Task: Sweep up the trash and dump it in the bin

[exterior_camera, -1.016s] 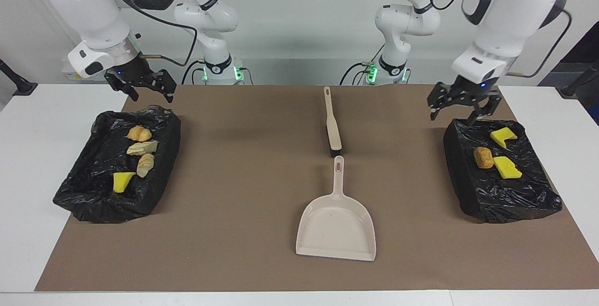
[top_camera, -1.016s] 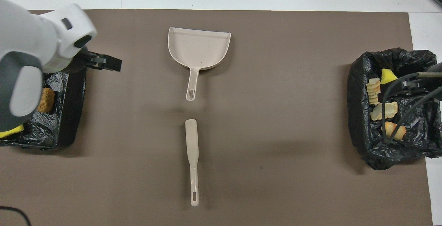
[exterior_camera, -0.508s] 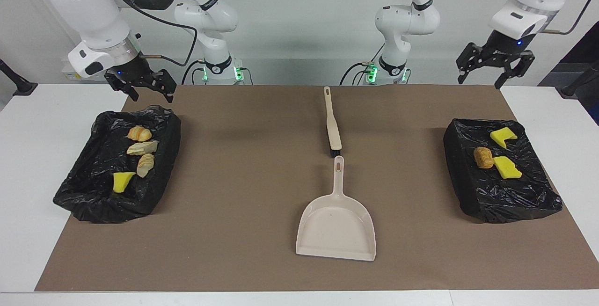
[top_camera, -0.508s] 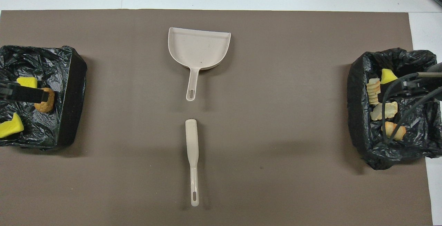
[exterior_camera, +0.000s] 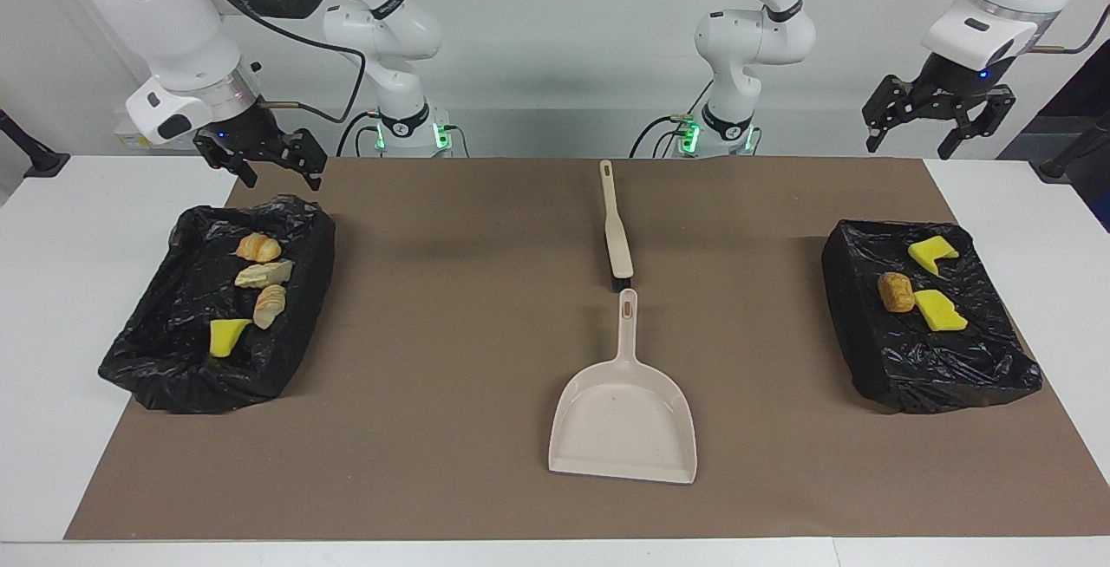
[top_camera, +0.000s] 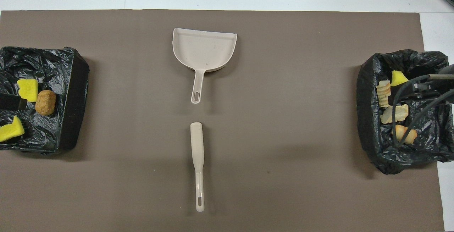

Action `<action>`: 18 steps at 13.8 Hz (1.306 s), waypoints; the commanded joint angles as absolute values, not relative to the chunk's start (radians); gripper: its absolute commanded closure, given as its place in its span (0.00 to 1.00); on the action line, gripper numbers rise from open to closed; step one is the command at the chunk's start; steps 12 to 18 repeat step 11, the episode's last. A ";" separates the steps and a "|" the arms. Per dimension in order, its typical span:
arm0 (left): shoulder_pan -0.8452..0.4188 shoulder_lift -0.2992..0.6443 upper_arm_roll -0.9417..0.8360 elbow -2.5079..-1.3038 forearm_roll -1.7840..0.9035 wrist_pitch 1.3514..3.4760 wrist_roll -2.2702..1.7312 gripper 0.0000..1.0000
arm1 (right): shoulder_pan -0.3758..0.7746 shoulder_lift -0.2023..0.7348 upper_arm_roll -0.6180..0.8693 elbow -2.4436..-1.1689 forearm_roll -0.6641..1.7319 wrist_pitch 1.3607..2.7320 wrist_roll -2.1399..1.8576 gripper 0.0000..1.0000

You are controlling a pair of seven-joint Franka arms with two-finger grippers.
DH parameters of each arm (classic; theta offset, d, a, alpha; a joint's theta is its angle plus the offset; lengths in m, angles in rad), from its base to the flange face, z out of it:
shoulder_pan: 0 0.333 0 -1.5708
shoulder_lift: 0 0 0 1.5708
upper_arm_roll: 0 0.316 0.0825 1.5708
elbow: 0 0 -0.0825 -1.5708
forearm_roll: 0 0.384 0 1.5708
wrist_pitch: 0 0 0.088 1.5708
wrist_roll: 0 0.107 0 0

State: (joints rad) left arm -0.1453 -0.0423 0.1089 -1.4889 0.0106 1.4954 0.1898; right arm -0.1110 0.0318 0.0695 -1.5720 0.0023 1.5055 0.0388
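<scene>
Brown mat (exterior_camera: 451,359) on white table (exterior_camera: 52,229), white wall behind robots.
Trash (exterior_camera: 257,276) in black-lined bins (exterior_camera: 217,376) at both ends; dustpan (exterior_camera: 623,420) & brush (exterior_camera: 614,229) mid-mat. Left gripper (exterior_camera: 936,112), right gripper (exterior_camera: 264,159): raised, fingers spread wide, holding nothing.

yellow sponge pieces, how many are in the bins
3. Two lie in the bin at the left arm's end: one nearer the robots, one farther. One lies in the bin at the right arm's end. Others may be hidden in the bag folds.
</scene>
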 commanded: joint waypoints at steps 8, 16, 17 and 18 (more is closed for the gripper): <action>-0.140 -0.043 0.106 -1.482 0.020 1.491 0.204 0.00 | -0.120 0.031 0.077 -1.565 0.025 1.491 0.052 0.00; -0.140 -0.043 0.106 -1.482 0.020 1.489 0.204 0.00 | -0.120 0.031 0.077 -1.565 0.023 1.491 0.052 0.00; -0.140 -0.043 0.106 -1.482 0.020 1.489 0.204 0.00 | -0.120 0.031 0.077 -1.565 0.023 1.491 0.052 0.00; -0.140 -0.043 0.106 -1.482 0.020 1.489 0.204 0.00 | -0.120 0.031 0.077 -1.565 0.023 1.491 0.052 0.00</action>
